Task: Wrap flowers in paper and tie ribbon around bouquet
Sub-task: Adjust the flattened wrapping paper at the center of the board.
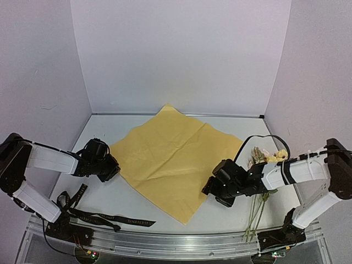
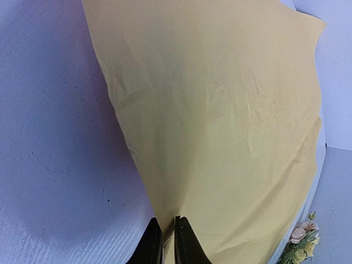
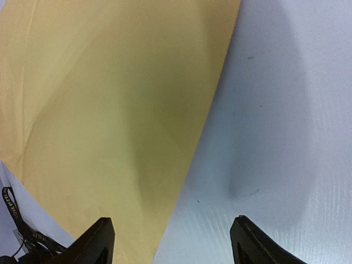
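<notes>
The paper [image 1: 170,159] lies flat on the table, yellow side up, turned like a diamond. My left gripper [image 1: 114,165] is at its left corner. In the left wrist view that gripper [image 2: 168,221] is shut on the paper [image 2: 220,110], which runs up between the two fingers. My right gripper [image 1: 212,193] hovers over the sheet's lower right edge. The right wrist view shows this gripper [image 3: 170,223] open, with the paper [image 3: 110,110] edge below the gap and nothing held. The flowers [image 1: 269,155] lie loose at the right, apart from the sheet. A wrapped bouquet is not in view. The ribbon [image 1: 118,219] lies near the front left.
The flower stems [image 1: 254,220] reach toward the front rail [image 1: 176,242] under my right arm. White walls close the table at the back and both sides. Blooms [image 2: 301,242] show at the lower right of the left wrist view, and the ribbon [image 3: 11,206] shows at the right wrist view's left edge.
</notes>
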Robot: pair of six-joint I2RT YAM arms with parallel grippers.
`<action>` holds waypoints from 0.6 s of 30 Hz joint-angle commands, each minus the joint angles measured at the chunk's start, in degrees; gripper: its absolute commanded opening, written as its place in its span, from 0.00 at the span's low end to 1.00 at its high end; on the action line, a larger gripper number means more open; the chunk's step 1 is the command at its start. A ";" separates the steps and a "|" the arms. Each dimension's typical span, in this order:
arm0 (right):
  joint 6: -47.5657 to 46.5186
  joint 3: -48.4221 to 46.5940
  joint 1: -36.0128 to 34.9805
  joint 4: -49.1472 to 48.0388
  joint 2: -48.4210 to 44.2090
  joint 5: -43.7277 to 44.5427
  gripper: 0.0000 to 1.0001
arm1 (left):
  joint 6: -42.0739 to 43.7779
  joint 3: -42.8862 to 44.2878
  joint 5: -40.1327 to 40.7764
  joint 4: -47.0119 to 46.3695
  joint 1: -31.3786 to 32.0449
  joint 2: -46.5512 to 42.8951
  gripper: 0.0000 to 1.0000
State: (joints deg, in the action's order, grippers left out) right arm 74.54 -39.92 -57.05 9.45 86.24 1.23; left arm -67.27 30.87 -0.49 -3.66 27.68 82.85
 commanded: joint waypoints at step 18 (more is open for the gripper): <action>-17.23 6.97 8.70 44.84 -33.07 23.37 0.98 | 11.76 8.52 -3.86 11.22 -5.77 0.64 0.20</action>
State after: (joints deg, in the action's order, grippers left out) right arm 58.02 -36.82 -53.06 46.57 56.14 24.80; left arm -58.97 35.92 -3.10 3.84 22.57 84.05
